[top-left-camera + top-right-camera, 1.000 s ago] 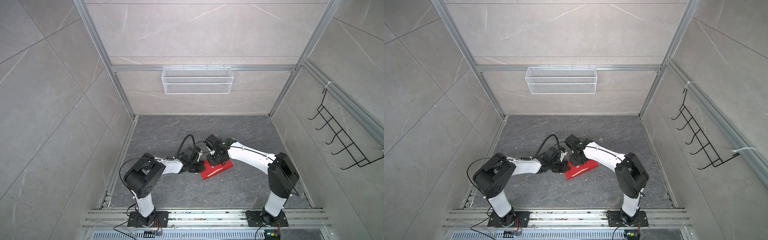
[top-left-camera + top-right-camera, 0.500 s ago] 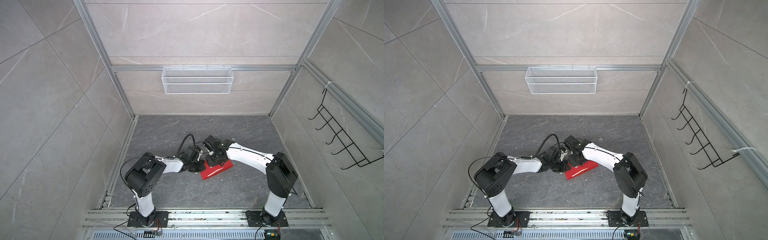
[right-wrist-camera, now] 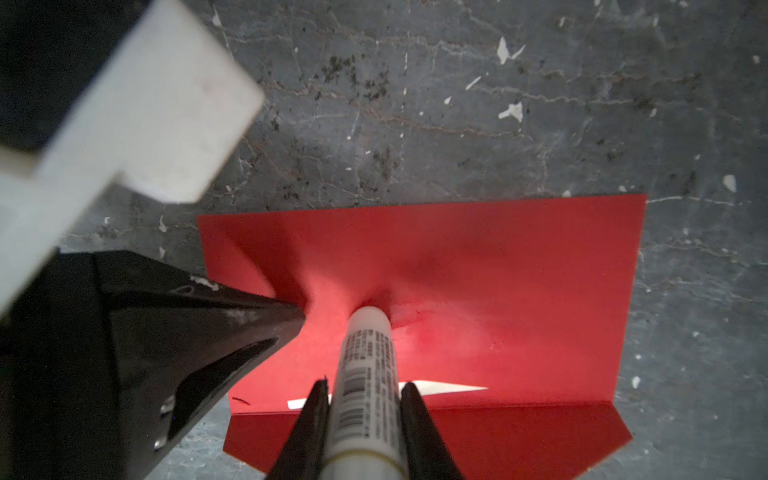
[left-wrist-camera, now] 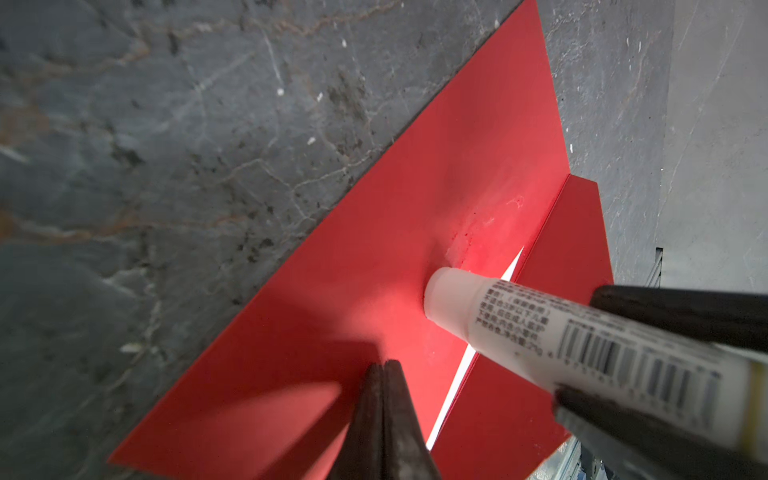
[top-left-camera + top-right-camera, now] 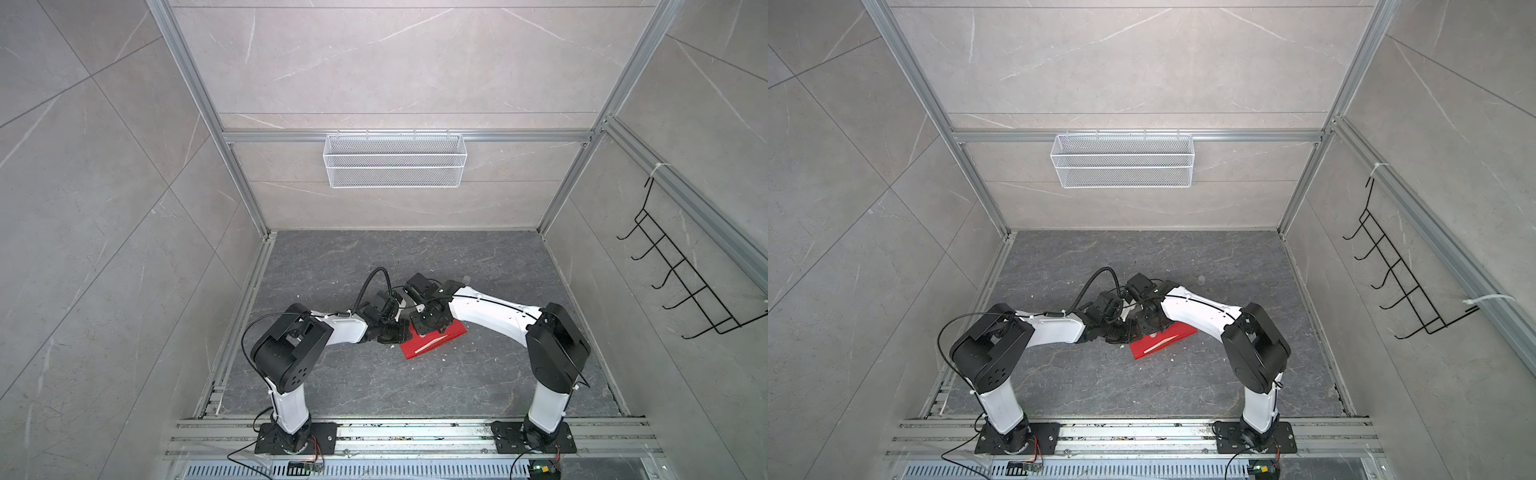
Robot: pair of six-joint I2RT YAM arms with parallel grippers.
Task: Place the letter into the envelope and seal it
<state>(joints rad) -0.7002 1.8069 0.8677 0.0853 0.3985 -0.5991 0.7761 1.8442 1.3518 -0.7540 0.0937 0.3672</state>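
The red envelope (image 5: 434, 344) (image 5: 1163, 341) lies on the grey floor between both arms, its flap (image 3: 457, 432) (image 4: 575, 249) folded open. My right gripper (image 3: 365, 384) (image 5: 428, 328) is shut on a white glue stick (image 3: 368, 353) (image 4: 519, 320), whose tip presses on the envelope's body (image 3: 498, 270) beside a glossy smear. My left gripper (image 4: 384, 365) (image 5: 395, 332) is shut with nothing in it, its tips resting on the envelope (image 4: 374, 249) close to the stick. A thin pale strip (image 3: 453, 387) shows at the envelope's mouth. The letter is otherwise hidden.
A white wire basket (image 5: 395, 160) hangs on the back wall and a black hook rack (image 5: 685, 286) on the right wall. A small pale cap-like object (image 5: 1201, 280) sits on the floor behind the right arm. White specks (image 3: 511, 111) dot the floor.
The right arm has edged slightly to the left with the glue stick on the envelope. The left arm and the envelope have stayed put.
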